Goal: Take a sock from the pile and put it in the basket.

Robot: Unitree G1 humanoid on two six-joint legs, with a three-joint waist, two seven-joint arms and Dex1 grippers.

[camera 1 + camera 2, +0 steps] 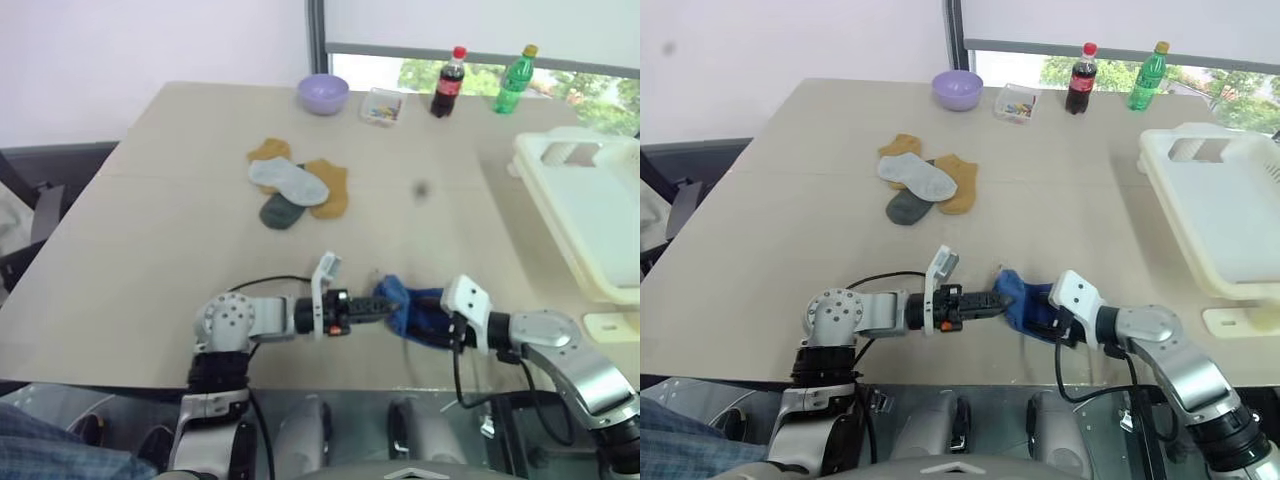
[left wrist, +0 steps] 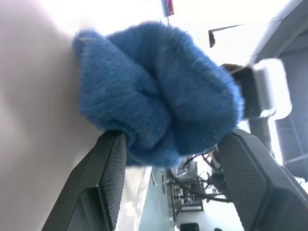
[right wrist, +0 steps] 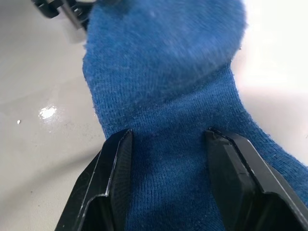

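Blue sock [image 1: 408,305] — bunched between the two grippers at the near table [image 1: 150,260] edge, right gripper [image 3: 166,159] part open over one end, left gripper [image 2: 171,149] with its fingers part open at the other, puffed end. Pile [image 1: 295,188] — orange, grey and dark green socks, well beyond both grippers toward the table's middle. Basket [image 1: 590,215] — cream-white, beyond the right gripper and off to its right.
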